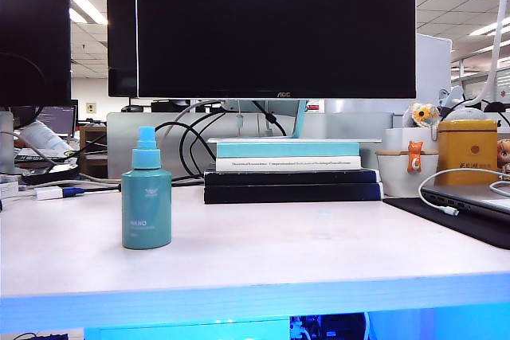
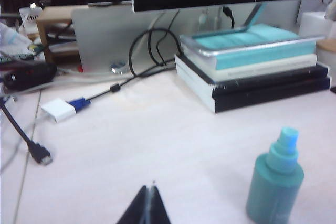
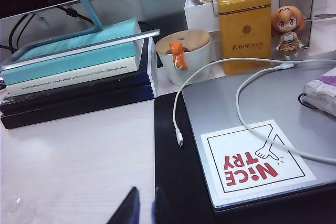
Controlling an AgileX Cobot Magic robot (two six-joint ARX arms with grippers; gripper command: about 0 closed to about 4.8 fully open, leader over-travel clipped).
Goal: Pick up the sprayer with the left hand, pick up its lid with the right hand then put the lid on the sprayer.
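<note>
Exterior view: the small teal cylindrical plastic sprayer (image 1: 147,193) is standing upright on the pale table (image 1: 319,236), nozzle uncapped, with neither gripper showing; left wrist view: the left gripper (image 2: 148,203) is hanging clenched and empty, the sprayer well ahead and aside of it; right wrist view: the right gripper (image 3: 140,208) is showing a narrow gap and grasping nothing, what may be the tiny clear lid (image 3: 14,208) lying nearby; every step is remaining.

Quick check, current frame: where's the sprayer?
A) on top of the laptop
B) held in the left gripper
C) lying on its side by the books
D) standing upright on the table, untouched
D: the sprayer stands upright on the table, its blue nozzle uncovered; the left gripper is shut, short of it and to one side, holding nothing.
</note>
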